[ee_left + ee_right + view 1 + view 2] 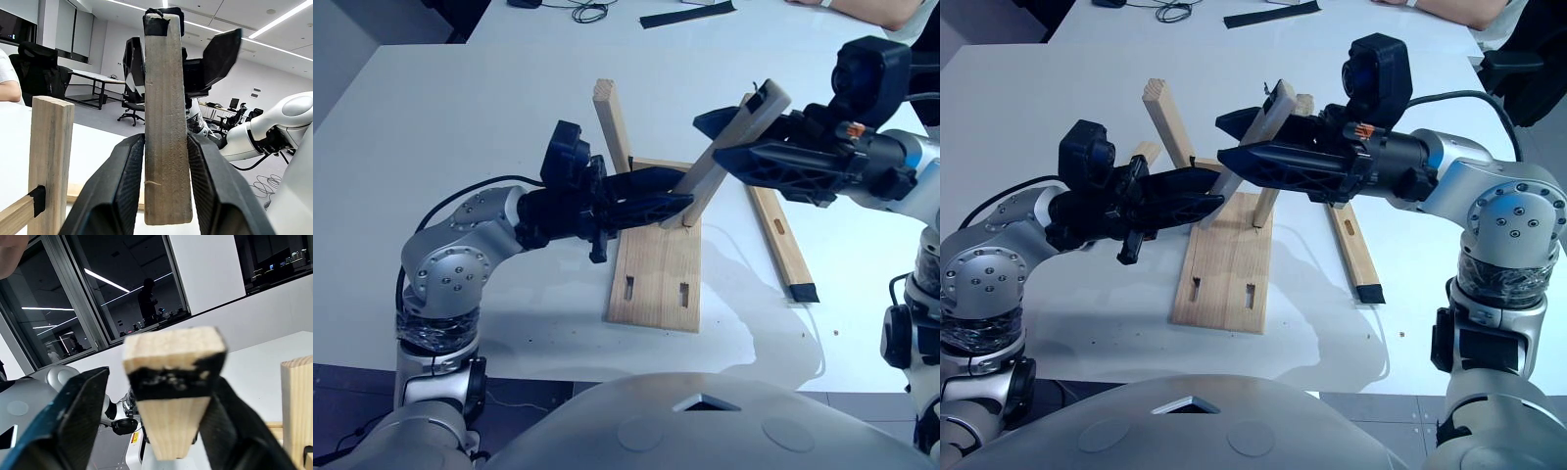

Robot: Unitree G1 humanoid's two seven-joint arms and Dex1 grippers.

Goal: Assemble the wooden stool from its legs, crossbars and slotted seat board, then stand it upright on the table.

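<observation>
The slotted seat board (656,279) lies flat on the white table. A loose crossbar (705,181) slants up in the air above it, its top wrapped in black tape (171,377). My left gripper (683,201) is shut on the crossbar's lower part, and both fingers (120,191) press its sides. My right gripper (717,142) is open around the taped top, with a gap beside one finger (78,416). A leg (610,113) stands tilted behind, joined to a crossbar (656,164).
A loose slotted wooden piece (781,240) with a black end lies on the table right of the board. A black strip (687,15) and a cable (589,10) lie at the far edge. Bare table extends to the left and front.
</observation>
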